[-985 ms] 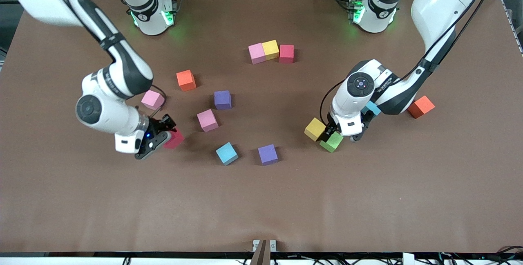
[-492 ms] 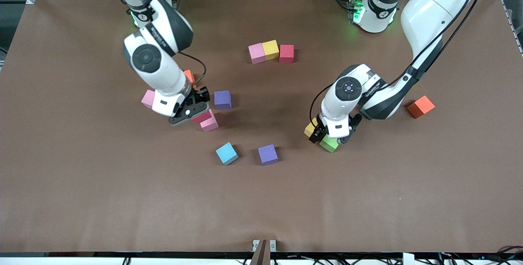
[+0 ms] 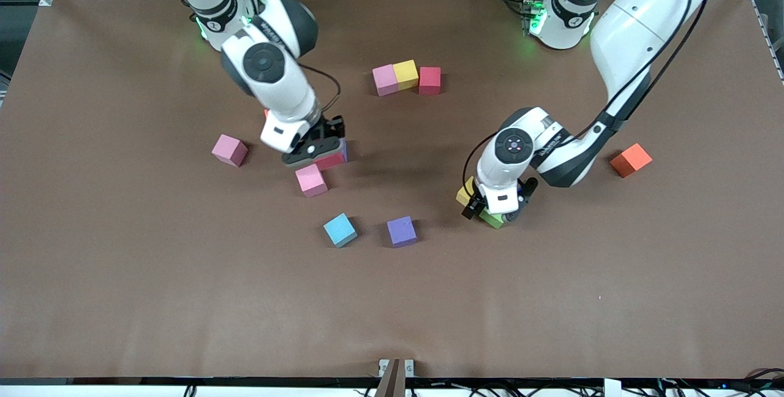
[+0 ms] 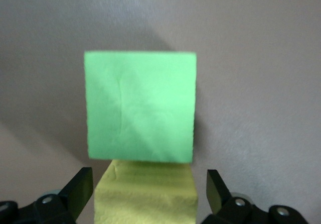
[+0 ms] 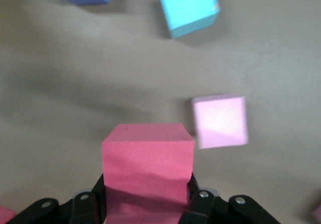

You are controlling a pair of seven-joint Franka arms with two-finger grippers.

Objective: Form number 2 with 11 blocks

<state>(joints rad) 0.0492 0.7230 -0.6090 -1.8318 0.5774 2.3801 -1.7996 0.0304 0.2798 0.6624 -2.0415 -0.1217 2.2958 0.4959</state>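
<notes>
My right gripper (image 3: 320,151) is shut on a red block (image 3: 331,160), which fills the space between its fingers in the right wrist view (image 5: 148,166). It hangs over a purple block (image 3: 343,150) that is mostly hidden, beside a pink block (image 3: 311,179). My left gripper (image 3: 490,208) is open, its fingers (image 4: 80,189) on either side of a yellow block (image 4: 145,196) with gaps showing. That yellow block touches a green block (image 4: 140,106). A pink (image 3: 384,79), a yellow (image 3: 405,74) and a red block (image 3: 430,80) form a row near the robots' bases.
Loose on the table lie a pink block (image 3: 229,150), a light blue block (image 3: 340,230) and a purple block (image 3: 402,231). An orange cube (image 3: 630,160) sits toward the left arm's end. The brown table (image 3: 184,299) is bare nearer the front camera.
My right arm has carried the red block from the right arm's end toward the middle, up to the purple block. My left gripper has shifted over the yellow and green blocks.
</notes>
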